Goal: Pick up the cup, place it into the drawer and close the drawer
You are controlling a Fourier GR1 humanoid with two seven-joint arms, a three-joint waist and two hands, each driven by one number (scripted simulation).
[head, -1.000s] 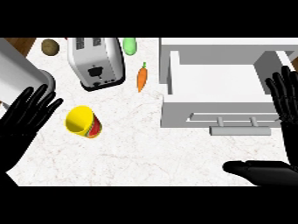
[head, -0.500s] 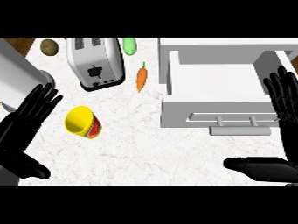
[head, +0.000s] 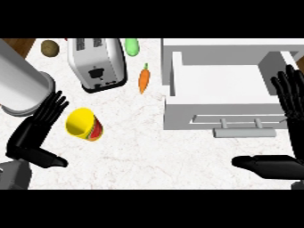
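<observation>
A yellow cup [head: 83, 125] with a red band stands upright on the white marble counter [head: 154, 147], left of centre. My left hand [head: 37, 132] stands just left of it, fingers straight and apart from the cup, thumb pointing right. The white drawer [head: 220, 91] is pulled open at the right, its inside bare, with a bar handle [head: 243, 132] on its front. My right hand [head: 297, 129] stays open at the right edge beside the drawer's front, fingers up and thumb stretched left.
A silver toaster [head: 100, 63] stands at the back, with a carrot [head: 143, 78] to its right and a green vegetable [head: 132, 46] behind. A potato [head: 49, 47] lies at the back left. A large grey cylinder [head: 10, 82] leans in at the left.
My left hand has moved right and forward, closing in on the cup's left side. The right hand has hardly shifted. The cup and drawer stay put.
</observation>
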